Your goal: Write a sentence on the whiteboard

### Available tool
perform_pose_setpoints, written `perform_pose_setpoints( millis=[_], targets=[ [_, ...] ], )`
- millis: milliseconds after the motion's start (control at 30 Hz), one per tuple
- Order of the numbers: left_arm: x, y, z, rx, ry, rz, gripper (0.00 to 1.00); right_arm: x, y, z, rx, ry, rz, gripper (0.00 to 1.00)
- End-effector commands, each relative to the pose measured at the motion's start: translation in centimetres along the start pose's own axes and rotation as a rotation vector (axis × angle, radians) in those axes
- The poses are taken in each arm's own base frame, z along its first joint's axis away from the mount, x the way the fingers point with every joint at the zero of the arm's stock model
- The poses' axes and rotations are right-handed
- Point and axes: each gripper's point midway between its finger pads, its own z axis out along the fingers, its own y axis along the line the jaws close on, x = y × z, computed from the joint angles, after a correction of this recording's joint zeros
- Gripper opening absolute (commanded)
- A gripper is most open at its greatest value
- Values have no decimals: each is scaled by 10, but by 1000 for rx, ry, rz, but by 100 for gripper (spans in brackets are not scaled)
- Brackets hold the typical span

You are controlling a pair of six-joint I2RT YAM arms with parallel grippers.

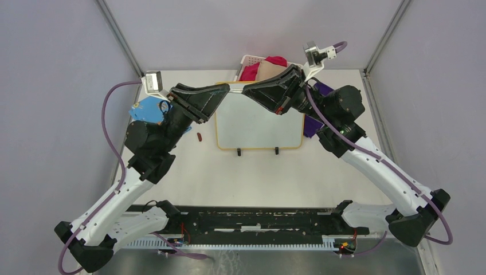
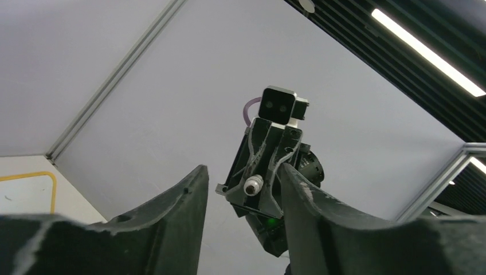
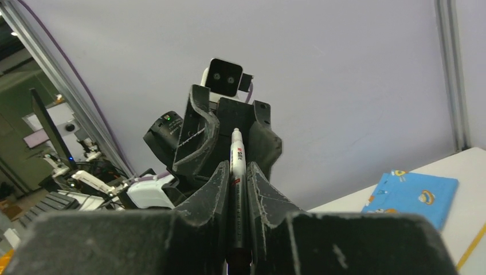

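Note:
The whiteboard point(image 1: 258, 123) lies flat at mid table, yellow rim, black feet toward me; one corner point(image 2: 34, 186) shows in the left wrist view. I see no red sentence on its bare face. My right gripper point(image 1: 247, 91) point(image 3: 237, 165) is shut on a white marker point(image 3: 236, 166), its uncapped tip point(image 2: 253, 185) pointing at my left gripper. My left gripper point(image 1: 225, 87) point(image 2: 242, 169) is open and empty. It faces the right one tip to tip, raised over the board's far edge, a small gap apart.
A white basket point(image 1: 247, 59) with red and beige cloth stands behind the board. A blue board point(image 1: 150, 109) point(image 3: 415, 195) lies at the left and a purple cloth point(image 1: 312, 123) under my right arm. A small red cap-like piece point(image 1: 199, 137) lies left of the whiteboard.

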Motion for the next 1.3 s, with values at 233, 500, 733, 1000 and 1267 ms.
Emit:
perform_pose_setpoints(
  millis=[233, 500, 733, 1000, 1267],
  targets=[
    [-26, -1, -38, -132, -17, 266, 83, -48, -29, -57, 399, -70, -420, 0],
    [-26, 78, -106, -511, 69, 551, 90, -26, -76, -101, 824, 72, -679, 0],
    [5, 145, -135, -706, 210, 628, 94, 22, -103, -127, 1107, 257, -879, 0],
    [45, 200, -142, -810, 431, 689, 96, 67, -118, -172, 1069, 290, -893, 0],
    [75, 224, -158, -799, 550, 700, 95, 101, -125, -185, 985, 327, -870, 0]
  ],
)
